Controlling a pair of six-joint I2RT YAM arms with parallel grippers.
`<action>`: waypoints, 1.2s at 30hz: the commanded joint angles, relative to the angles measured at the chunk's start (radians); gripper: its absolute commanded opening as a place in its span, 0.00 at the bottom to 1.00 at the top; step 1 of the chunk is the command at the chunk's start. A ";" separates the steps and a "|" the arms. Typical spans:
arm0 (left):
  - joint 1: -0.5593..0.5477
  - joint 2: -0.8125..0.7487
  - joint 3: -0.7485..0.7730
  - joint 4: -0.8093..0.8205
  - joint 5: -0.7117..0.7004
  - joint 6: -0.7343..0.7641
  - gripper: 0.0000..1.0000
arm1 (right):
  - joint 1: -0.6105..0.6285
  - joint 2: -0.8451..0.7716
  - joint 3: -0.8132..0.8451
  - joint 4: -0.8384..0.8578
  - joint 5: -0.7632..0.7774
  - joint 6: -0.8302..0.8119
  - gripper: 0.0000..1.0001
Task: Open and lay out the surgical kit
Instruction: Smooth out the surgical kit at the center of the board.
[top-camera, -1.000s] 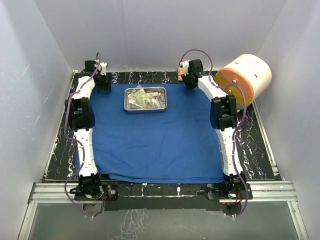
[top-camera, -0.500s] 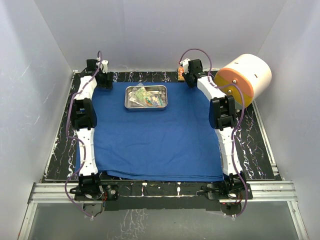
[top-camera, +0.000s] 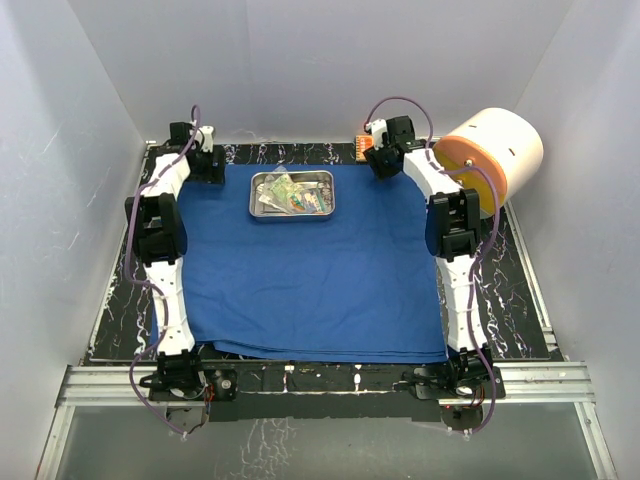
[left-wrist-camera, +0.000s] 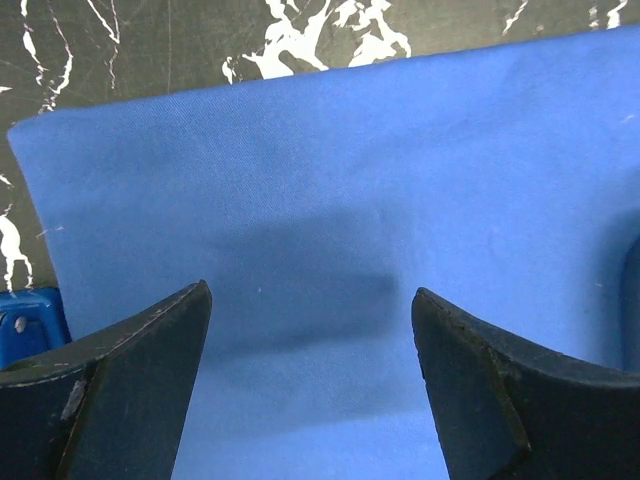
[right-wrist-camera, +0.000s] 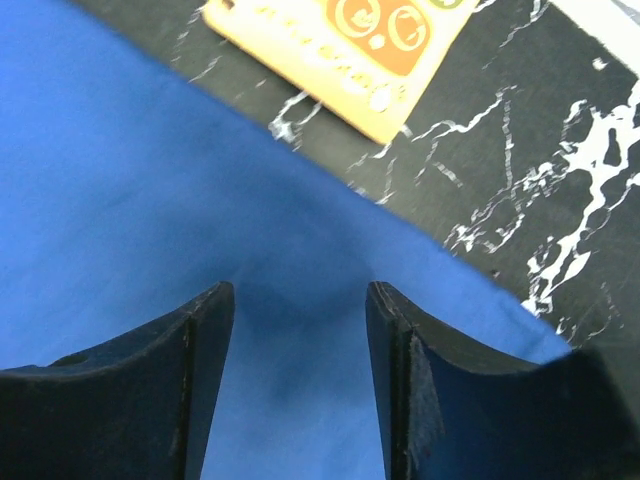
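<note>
Blue cloth wrap (top-camera: 310, 280): lies unfolded and flat.
Steel tray (top-camera: 291, 216): on the cloth, centre of its far edge.
Left gripper (left-wrist-camera: 310, 300): fingers spread wide over far-left cloth corner.
Right gripper (right-wrist-camera: 300, 295): fingers parted over far-right corner, near orange box (right-wrist-camera: 350, 50).

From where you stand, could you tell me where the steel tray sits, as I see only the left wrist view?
Observer: The tray sits on the blue cloth near its far edge, slightly left of the middle.
Operator: Is it empty?
Observer: No, it holds a jumble of small items, too small to tell apart.
Operator: And the other arm?
Observer: The right gripper hovers at the cloth's far right corner, jaws apart, nothing between them.
</note>
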 joint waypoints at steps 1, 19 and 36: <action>0.002 -0.171 -0.005 -0.037 0.051 -0.024 0.81 | 0.011 -0.194 -0.041 -0.055 -0.102 0.037 0.57; -0.136 -1.111 -0.914 -0.321 0.263 0.668 0.86 | 0.151 -0.790 -0.720 -0.053 -0.226 -0.007 0.66; -0.014 -1.224 -0.985 -0.204 0.151 0.282 0.87 | 0.522 -1.020 -1.080 0.263 -0.490 0.029 0.76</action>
